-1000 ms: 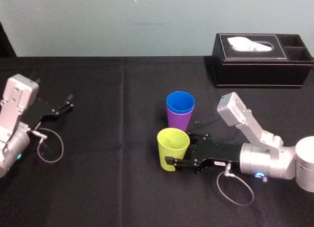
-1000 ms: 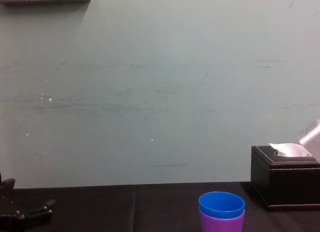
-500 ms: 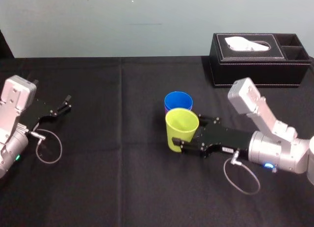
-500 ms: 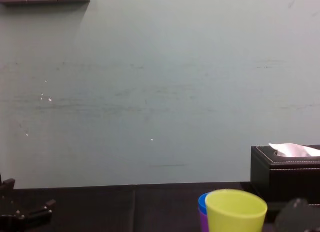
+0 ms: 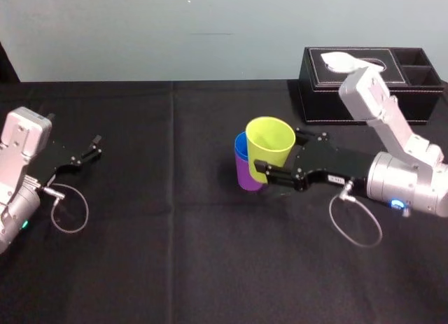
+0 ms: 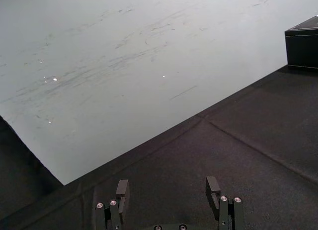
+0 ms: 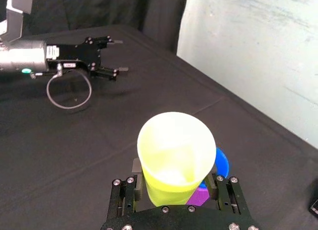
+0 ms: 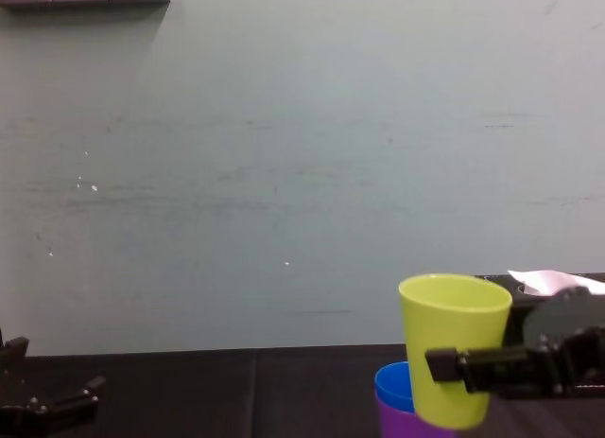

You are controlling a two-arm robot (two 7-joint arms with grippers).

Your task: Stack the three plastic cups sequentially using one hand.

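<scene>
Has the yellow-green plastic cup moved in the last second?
Yes. The yellow-green plastic cup, held by the right end effector, rose off the black table and went back toward the black tissue box.

black table (image 5: 175, 240), purple cup (image 5: 245, 177), tissue box (image 5: 336, 100)

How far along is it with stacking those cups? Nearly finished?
About two-thirds, I'd say. Done: the blue cup already sits inside the purple cup. In hand: the right gripper grips the yellow-green cup, lifted off the table, close beside and above that pair. Left: lowering it into the blue cup and letting go. The left gripper rests open at the table's left side.
</scene>
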